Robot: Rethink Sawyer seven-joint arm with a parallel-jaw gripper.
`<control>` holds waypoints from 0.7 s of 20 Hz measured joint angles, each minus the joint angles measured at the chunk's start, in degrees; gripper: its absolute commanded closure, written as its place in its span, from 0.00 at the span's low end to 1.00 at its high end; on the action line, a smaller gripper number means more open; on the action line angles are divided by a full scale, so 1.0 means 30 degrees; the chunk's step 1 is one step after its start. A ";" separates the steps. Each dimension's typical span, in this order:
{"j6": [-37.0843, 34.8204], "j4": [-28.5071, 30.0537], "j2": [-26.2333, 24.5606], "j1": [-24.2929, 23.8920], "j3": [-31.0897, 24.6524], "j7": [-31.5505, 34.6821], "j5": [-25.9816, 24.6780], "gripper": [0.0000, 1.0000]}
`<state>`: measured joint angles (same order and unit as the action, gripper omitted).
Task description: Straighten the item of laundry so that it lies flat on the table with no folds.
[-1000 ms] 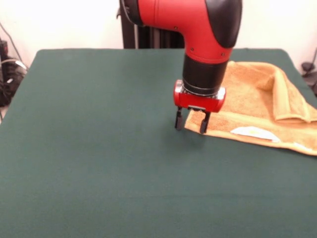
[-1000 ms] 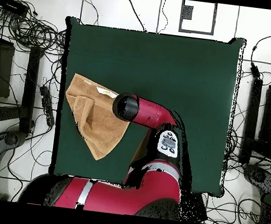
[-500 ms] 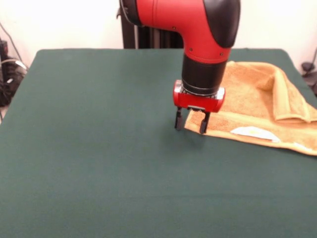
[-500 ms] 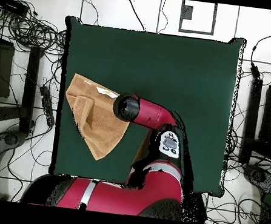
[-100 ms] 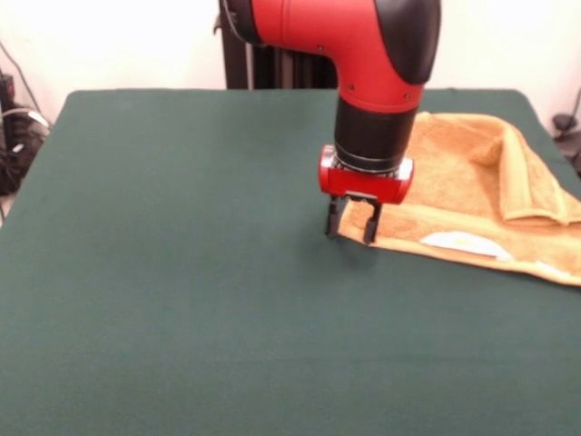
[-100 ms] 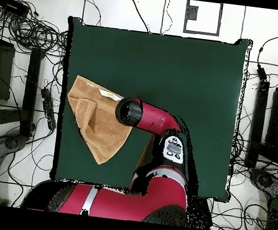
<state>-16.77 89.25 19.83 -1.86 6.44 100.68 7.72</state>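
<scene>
The item of laundry [image 5: 463, 177], an orange-tan towel, lies at the right side of the green table [image 5: 182, 272]. One part of it is folded over [image 5: 536, 186], and a white label [image 5: 463, 242] shows near its front edge. My gripper [image 5: 351, 225] stands on the towel's left corner, its fingers drawn in on the cloth between them. In the overhead view the towel [image 6: 93, 124] lies at the table's [image 6: 189, 82] left edge, and the arm's wrist [image 6: 129, 111] hides the gripper and that corner.
The towel's right end reaches the table's right edge [image 5: 572, 272] in the front view. Cables and stands [image 6: 32, 32] lie on the floor round the table. The arm's base [image 6: 157, 191] overlaps the table's side nearest the robot.
The fingers have drawn closer together round the towel's corner. The arm has hardly moved and the towel lies as before.
</scene>
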 measured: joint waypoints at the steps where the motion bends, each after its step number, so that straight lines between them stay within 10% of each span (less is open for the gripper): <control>1: 0.0082 0.0035 0.0010 0.0028 -0.0014 0.0000 0.0000 1.00; 14: 0.1158 0.0381 0.0031 0.0485 0.0202 0.0000 -0.0004 1.00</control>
<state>-13.30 90.39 19.92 -0.40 7.05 100.68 7.71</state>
